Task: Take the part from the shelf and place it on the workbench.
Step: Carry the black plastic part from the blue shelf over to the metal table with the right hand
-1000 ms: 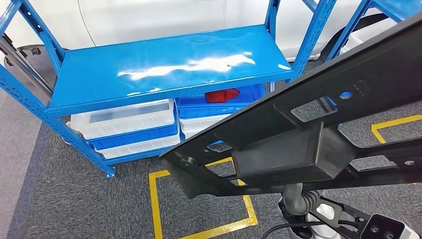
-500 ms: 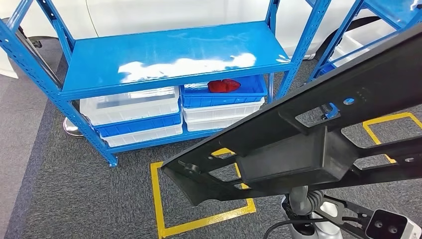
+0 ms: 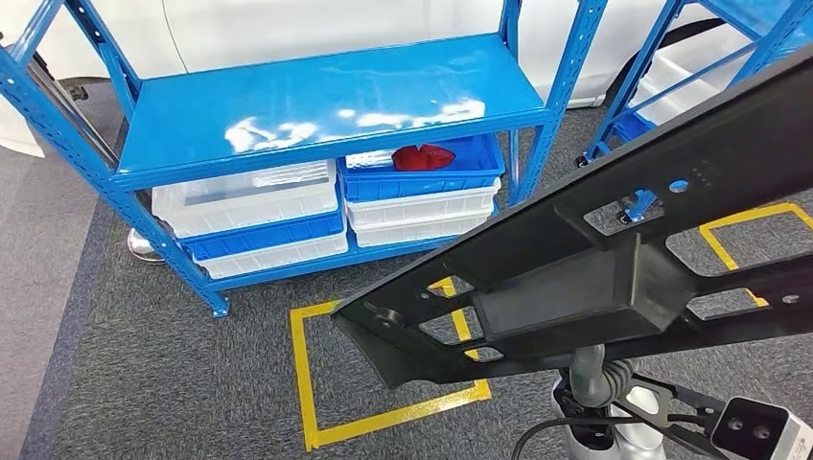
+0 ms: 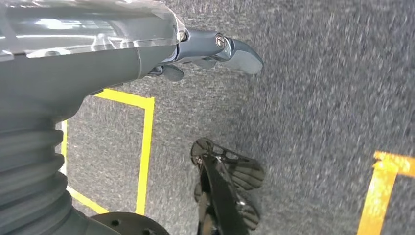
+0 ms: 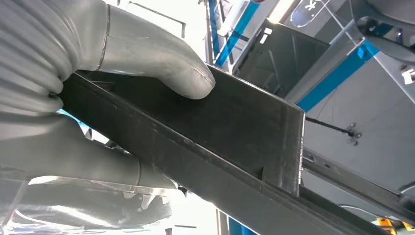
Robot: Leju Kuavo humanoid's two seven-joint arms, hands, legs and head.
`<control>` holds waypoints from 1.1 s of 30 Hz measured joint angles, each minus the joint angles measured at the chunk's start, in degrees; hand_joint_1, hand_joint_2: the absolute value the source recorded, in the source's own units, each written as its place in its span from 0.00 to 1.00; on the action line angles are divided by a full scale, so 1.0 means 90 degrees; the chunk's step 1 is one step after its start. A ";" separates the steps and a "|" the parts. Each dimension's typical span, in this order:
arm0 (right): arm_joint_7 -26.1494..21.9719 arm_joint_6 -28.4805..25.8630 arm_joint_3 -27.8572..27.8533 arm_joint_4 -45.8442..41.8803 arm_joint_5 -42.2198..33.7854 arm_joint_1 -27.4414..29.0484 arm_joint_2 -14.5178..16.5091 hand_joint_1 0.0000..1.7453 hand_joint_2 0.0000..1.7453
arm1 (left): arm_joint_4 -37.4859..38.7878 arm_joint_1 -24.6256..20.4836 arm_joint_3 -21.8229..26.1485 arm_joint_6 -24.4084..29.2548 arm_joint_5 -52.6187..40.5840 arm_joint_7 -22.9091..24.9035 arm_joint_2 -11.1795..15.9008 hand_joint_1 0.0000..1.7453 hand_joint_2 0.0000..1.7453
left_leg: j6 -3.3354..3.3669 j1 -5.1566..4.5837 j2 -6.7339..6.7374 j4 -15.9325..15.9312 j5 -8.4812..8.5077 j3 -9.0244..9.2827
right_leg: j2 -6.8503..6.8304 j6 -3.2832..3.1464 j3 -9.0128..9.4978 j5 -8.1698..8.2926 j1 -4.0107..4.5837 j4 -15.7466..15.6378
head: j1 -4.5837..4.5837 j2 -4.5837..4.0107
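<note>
The right hand (image 5: pixel 98 98) gripped the black part (image 3: pixel 594 278) across the lower right of the frame; the left hand (image 4: pixel 215 51) hung apparently empty, fingers loosely curled.

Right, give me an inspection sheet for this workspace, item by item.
Surface: grey carpet floor with a yellow tape square; workbench not seen.
Job's things: black part off the blue shelf, carried above the floor.
Clutter: white and blue bins on the lower shelf, a red object in one.
Hands: right hand grips the part; left hand holds nothing, fingers apart.
Cables: black cable by the robot's right wrist.
Surroundings: second blue rack, white car behind.
</note>
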 joint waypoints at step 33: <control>0.0000 -0.0465 -0.0166 -0.0182 0.0158 0.0106 -0.0044 1.00 1.00 | -0.0002 0.0010 -0.0037 0.0178 -0.0256 -0.0181 0.0040 0.00 1.00 | 0.0109 -0.0039 -0.0016 -0.0337 0.0065 0.0082 | 0.0199 -0.0053 -0.0030 0.0019 0.0040 0.0032 | 0.0000 0.0000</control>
